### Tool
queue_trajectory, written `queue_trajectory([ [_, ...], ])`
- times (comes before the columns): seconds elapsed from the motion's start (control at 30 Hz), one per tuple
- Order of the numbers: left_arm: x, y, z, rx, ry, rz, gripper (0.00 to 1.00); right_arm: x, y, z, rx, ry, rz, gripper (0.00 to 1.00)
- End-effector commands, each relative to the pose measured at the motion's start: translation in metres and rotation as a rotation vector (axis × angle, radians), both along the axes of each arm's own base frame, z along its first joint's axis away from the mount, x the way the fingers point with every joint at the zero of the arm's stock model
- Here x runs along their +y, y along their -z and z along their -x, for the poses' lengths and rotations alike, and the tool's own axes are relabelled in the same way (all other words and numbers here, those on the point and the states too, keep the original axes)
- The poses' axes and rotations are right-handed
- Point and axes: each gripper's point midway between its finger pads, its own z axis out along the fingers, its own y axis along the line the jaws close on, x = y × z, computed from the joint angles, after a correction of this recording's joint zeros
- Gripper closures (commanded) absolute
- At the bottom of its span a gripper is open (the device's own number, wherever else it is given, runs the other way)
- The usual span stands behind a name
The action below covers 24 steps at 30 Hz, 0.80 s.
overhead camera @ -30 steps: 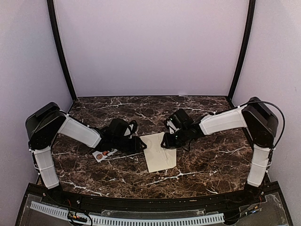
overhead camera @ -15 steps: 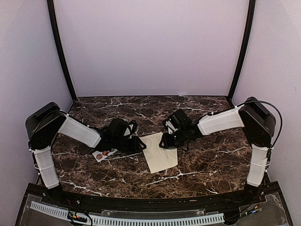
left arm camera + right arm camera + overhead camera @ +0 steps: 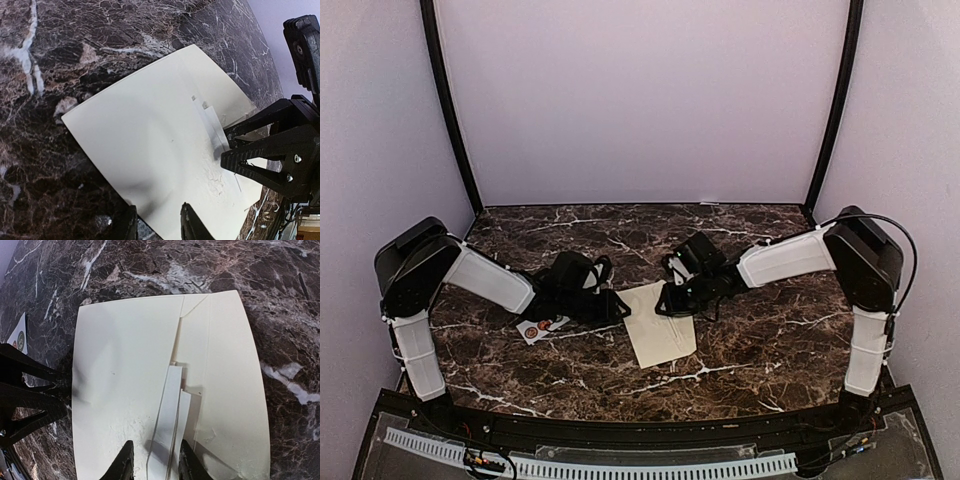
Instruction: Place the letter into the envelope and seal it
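Observation:
The cream envelope (image 3: 658, 326) lies flat at the table's middle, its flap (image 3: 227, 375) folded open. A folded white letter (image 3: 172, 405) lies on it as a narrow strip, with its far end tucked in at the pocket's edge. My right gripper (image 3: 156, 464) straddles the letter's near end. Its jaws stand a little apart, the letter against the right finger and a gap at the left one. My left gripper (image 3: 157, 226) is open at the envelope's opposite edge, one finger over the paper and one over bare marble. Across the envelope the two grippers (image 3: 620, 307) (image 3: 667, 300) face each other.
A small white sticker strip (image 3: 542, 326) with round stickers lies left of the envelope, beside the left arm. The dark marble table (image 3: 760, 350) is walled in by purple panels at the back and both sides.
My right arm has edged slightly left over the envelope, which has shifted a little. Both pairs of jaws have narrowed a touch. The left arm has stayed put.

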Motion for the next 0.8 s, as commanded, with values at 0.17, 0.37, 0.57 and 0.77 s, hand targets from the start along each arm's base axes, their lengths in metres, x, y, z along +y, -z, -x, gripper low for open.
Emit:
queue_trajectory([
  [0.17,0.013,0.003,-0.001,-0.005,-0.019,-0.058,0.7,0.008,-0.03,0.0,-0.055,-0.009,-0.013,0.65],
  [0.37,0.017,-0.033,-0.008,-0.079,-0.029,-0.045,0.64,-0.007,-0.084,-0.001,-0.154,0.021,-0.032,0.53],
  [0.57,0.02,-0.041,-0.002,-0.073,-0.021,-0.036,0.63,-0.042,-0.095,-0.005,-0.185,0.104,-0.005,0.52],
  [0.77,0.022,-0.031,0.007,-0.035,-0.021,-0.018,0.64,-0.081,-0.067,-0.011,-0.137,0.207,0.026,0.58],
])
